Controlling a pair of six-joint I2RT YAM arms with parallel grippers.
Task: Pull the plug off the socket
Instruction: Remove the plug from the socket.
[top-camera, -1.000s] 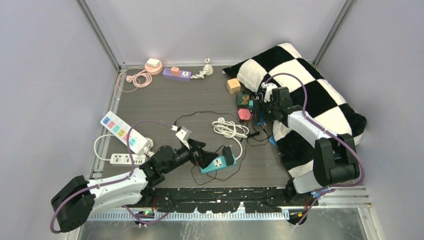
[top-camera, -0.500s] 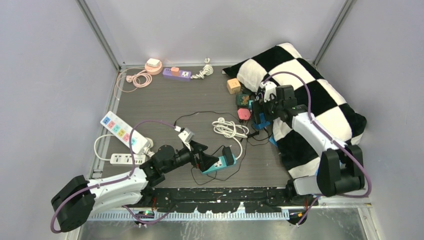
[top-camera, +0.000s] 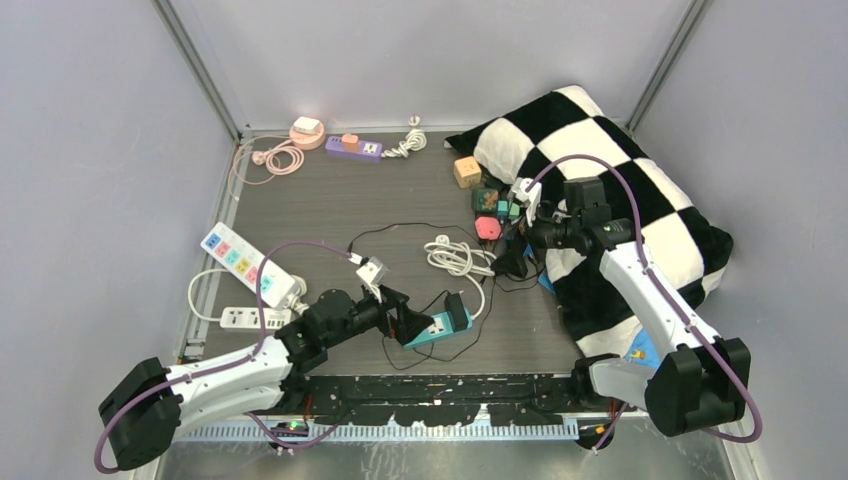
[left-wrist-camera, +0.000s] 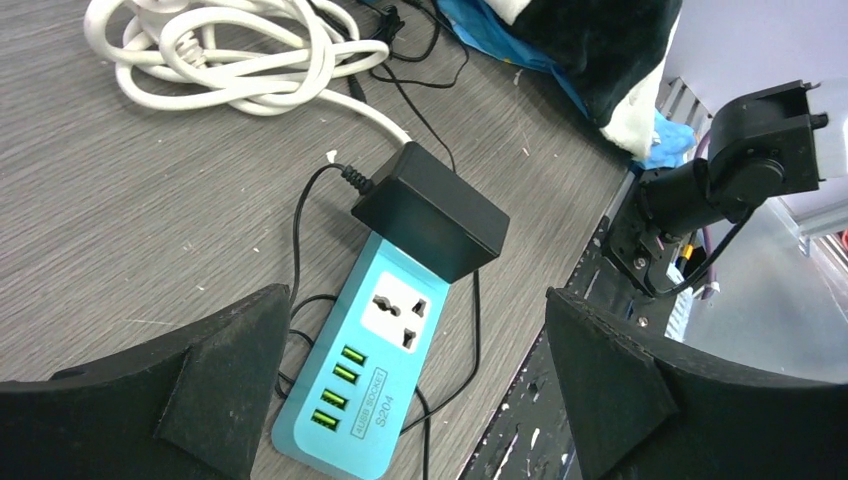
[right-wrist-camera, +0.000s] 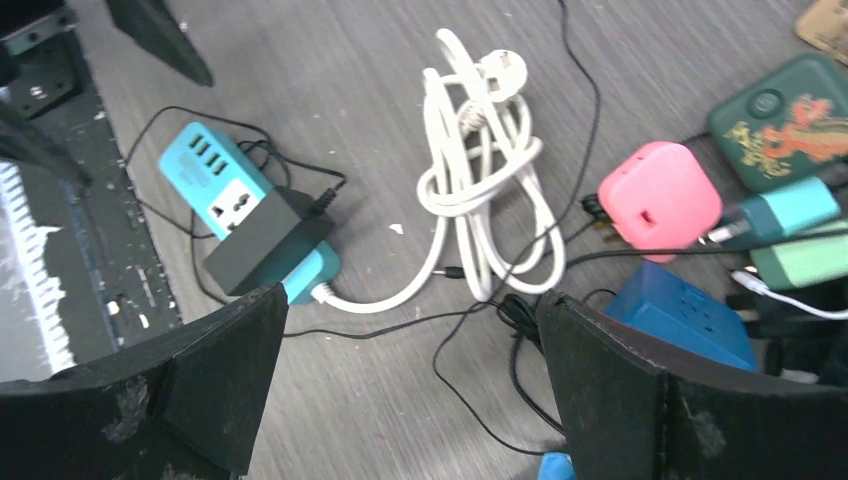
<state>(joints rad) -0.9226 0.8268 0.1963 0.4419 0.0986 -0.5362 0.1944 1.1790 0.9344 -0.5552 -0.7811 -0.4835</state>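
Left gripper (top-camera: 402, 320), top view: fully spread, empty, just beside teal socket (top-camera: 437, 328). Left wrist view: black plug (left-wrist-camera: 430, 210) seated at socket's far end; judged rigid, light; take its flat sides. Right wrist view: right gripper (right-wrist-camera: 410, 350) wide, empty.

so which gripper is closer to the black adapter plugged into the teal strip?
Left. The left gripper is open right at the end of the teal strip, just short of the black adapter. The right gripper is open across the white cord bundle, near the pillow.
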